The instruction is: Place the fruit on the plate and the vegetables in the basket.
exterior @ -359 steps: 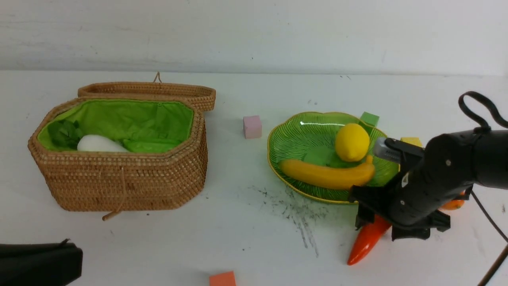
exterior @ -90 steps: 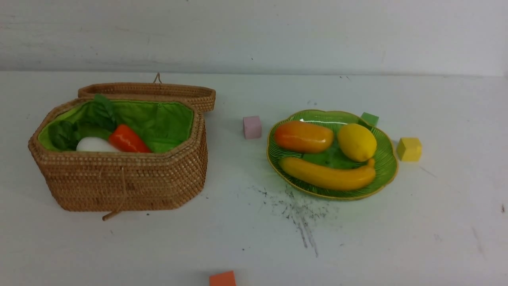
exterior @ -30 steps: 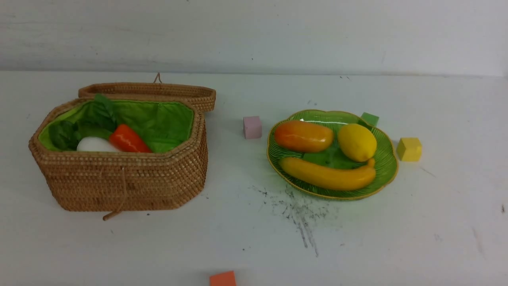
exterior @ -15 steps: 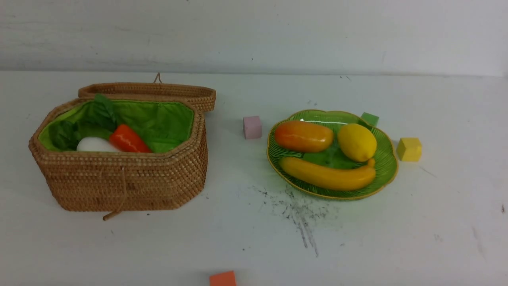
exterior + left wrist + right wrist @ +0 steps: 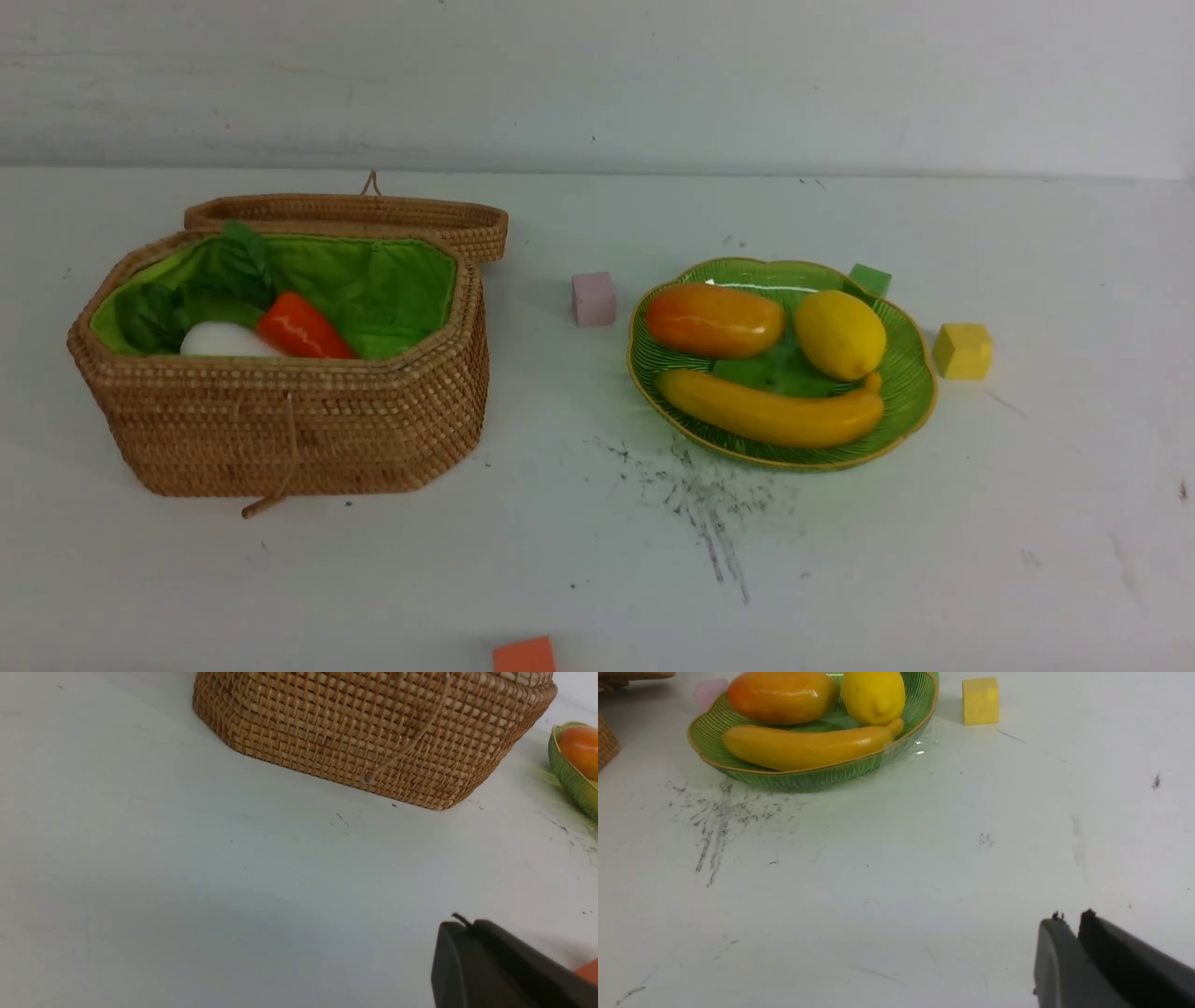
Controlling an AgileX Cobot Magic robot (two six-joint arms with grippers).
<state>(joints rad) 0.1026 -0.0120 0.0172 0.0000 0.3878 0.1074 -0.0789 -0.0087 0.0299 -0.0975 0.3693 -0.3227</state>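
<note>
Seemingly the sorting is done. On the plate (image 5: 910,397), right of centre in the front view, lie all the fruit: the mango (image 5: 714,320) at its upper left, the lemon (image 5: 839,334) at its upper right, and the banana (image 5: 770,417) along the near side, its tip touching the lemon. In the basket (image 5: 280,429), at the left of the frame with its lid (image 5: 350,213) folded back behind it, show the white radish (image 5: 221,340), the orange carrot (image 5: 301,328) leaning against it, and dark leaves (image 5: 154,315) at the far left that I judge belong to the gourd, though its body is hidden below the rim. No fruit or vegetable lies loose on the worktop (image 5: 934,560); only the small cubes do: pink (image 5: 594,298) between basket and plate, green (image 5: 869,278) behind the plate, yellow (image 5: 963,349) just to its right, and orange (image 5: 524,655) at the bottom edge.

Neither arm appears in the front view. Each wrist view shows a dark fingertip low in its frame. The left hand (image 5: 460,952) is closed and empty, well short of the basket wall. The right hand (image 5: 1069,952) shows a narrow slit between its fingers, holding nothing, well clear of the plate.

Room is ample: about the lowest quarter of the front view is bare worktop but for scuff marks (image 5: 700,499) and the orange cube.
</note>
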